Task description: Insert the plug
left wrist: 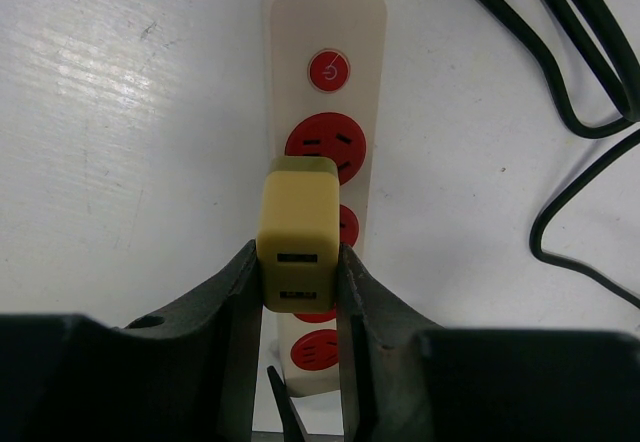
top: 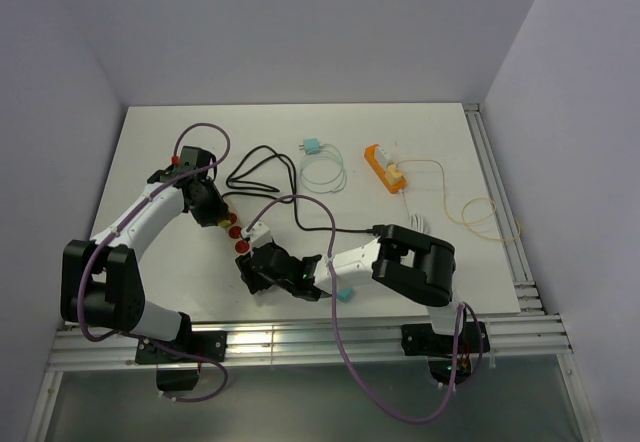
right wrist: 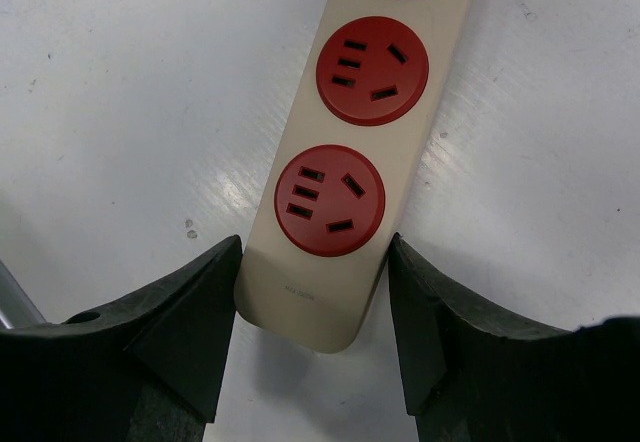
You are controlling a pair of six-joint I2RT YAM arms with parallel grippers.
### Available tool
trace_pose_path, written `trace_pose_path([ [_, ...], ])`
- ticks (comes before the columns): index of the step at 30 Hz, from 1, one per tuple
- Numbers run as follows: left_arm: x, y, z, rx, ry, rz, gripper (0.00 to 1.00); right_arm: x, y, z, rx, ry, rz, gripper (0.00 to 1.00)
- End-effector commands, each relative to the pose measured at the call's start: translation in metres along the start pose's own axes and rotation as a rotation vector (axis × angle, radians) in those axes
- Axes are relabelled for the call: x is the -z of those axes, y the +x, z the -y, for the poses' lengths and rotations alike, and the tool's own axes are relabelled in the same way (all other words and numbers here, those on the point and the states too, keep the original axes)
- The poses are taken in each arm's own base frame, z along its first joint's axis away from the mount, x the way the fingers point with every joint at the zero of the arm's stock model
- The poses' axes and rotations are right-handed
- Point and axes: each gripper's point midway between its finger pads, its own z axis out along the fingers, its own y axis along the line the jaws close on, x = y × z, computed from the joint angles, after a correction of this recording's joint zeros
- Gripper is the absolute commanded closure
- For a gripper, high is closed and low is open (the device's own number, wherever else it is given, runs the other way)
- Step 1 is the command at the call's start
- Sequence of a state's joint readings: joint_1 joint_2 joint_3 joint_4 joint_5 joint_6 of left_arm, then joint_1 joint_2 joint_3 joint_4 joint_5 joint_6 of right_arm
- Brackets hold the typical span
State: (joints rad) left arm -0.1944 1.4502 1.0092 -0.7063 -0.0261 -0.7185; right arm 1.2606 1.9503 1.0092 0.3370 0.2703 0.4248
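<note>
A cream power strip with red round sockets and a red switch lies on the white table. My left gripper is shut on a yellow USB charger plug and holds it over the strip's middle sockets; its prongs are hidden. In the top view the left gripper is at the strip's far end. My right gripper has a finger against each side of the strip's near end, beside the last socket. In the top view the right gripper sits just below the strip.
The strip's black cable loops behind it and also shows in the left wrist view. A teal plug with white wire, an orange power strip and a yellowish cable lie at the back right.
</note>
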Motion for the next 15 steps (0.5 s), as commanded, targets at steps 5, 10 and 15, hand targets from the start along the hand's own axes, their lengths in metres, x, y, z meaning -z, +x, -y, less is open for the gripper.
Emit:
trace_pose_path([
  [5, 0.018, -0.017, 0.014, -0.006, 0.049, 0.067, 1.00, 0.006, 0.059, 0.035, 0.086, 0.087, -0.201, 1.00],
  [10, 0.013, -0.016, 0.011, -0.007, 0.038, 0.064, 1.00, 0.007, 0.059, 0.035, 0.086, 0.085, -0.200, 1.00],
  [15, 0.008, -0.014, 0.011, -0.008, 0.039, 0.055, 1.00, 0.006, 0.060, 0.035, 0.087, 0.086, -0.205, 1.00],
])
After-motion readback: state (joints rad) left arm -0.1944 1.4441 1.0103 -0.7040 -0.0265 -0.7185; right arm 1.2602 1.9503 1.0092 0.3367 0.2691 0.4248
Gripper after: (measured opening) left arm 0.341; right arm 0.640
